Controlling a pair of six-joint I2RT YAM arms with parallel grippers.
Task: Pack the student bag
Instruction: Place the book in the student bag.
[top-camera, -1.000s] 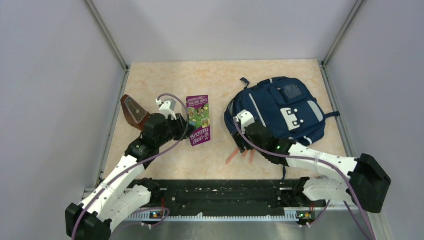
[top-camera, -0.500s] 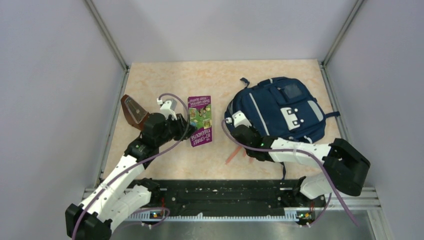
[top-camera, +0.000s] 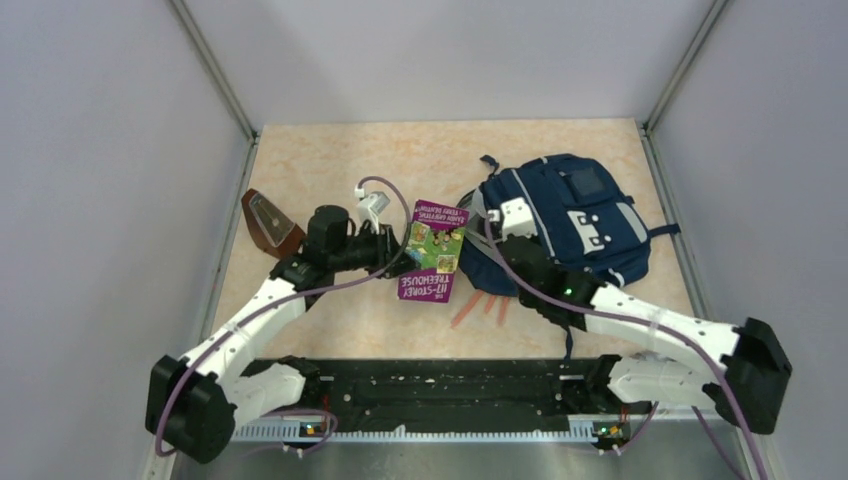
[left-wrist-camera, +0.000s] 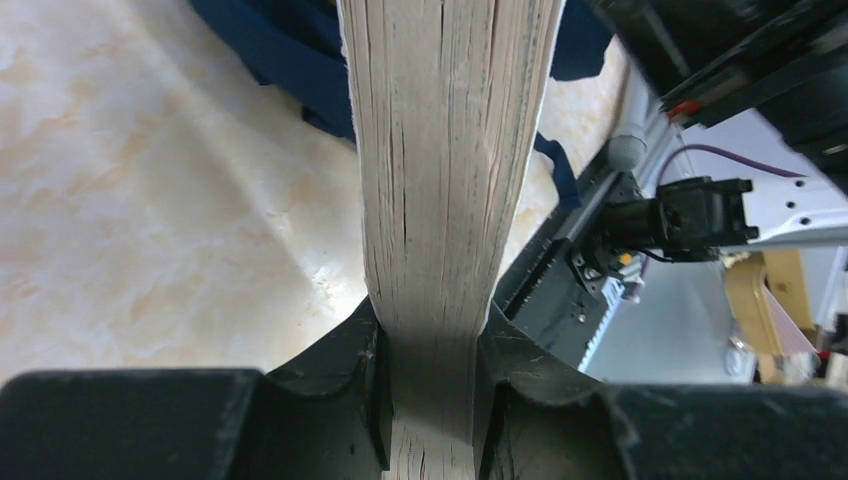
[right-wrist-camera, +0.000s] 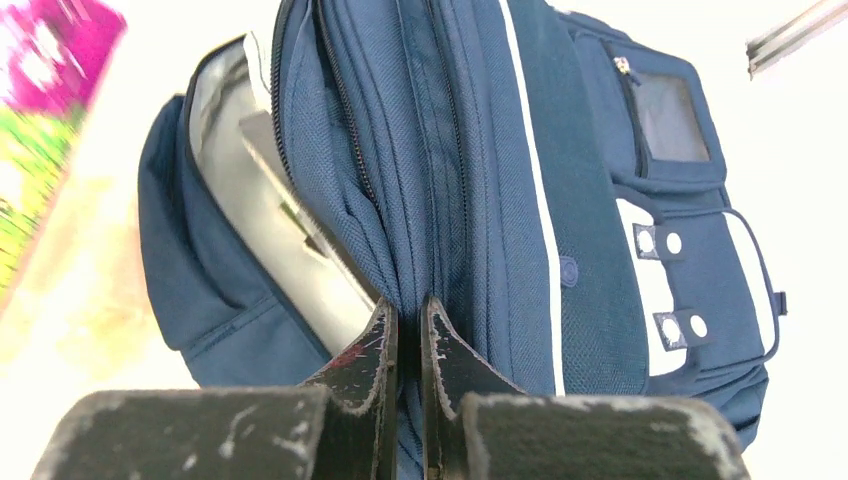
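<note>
Lying on the right side of the pale marbled table (top-camera: 350, 160), the student bag (top-camera: 575, 215) has its main zip opening gaping toward the left, with grey lining showing; the right gripper (right-wrist-camera: 408, 330) has its fingers pressed nearly together, pinching a fold of navy fabric at the rim of that opening; the left gripper (left-wrist-camera: 428, 370) is clamped on the page edge of a thick book (top-camera: 432, 262) with a purple cover, held tilted just beside the bag's opening; a brown wedge-shaped object (top-camera: 268, 220) sits near the table's left edge.
</note>
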